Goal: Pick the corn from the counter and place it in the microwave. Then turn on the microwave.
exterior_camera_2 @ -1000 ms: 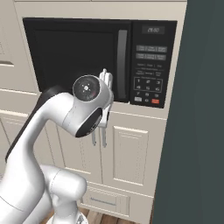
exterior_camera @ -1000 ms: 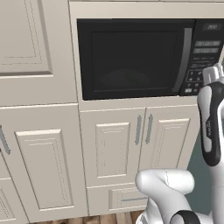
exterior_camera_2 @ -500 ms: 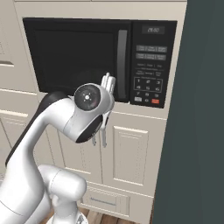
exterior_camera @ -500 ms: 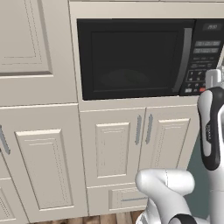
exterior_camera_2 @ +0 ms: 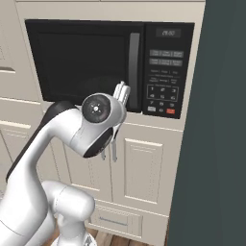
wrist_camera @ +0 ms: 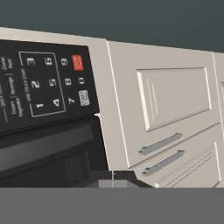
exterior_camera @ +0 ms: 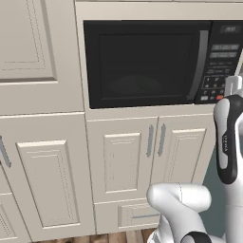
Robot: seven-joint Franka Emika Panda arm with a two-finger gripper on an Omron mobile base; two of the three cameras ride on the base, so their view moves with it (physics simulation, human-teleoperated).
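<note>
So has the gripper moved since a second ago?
Yes. In the right base view the gripper has dropped slightly and shifted right, closer to the microwave keypad.
</note>
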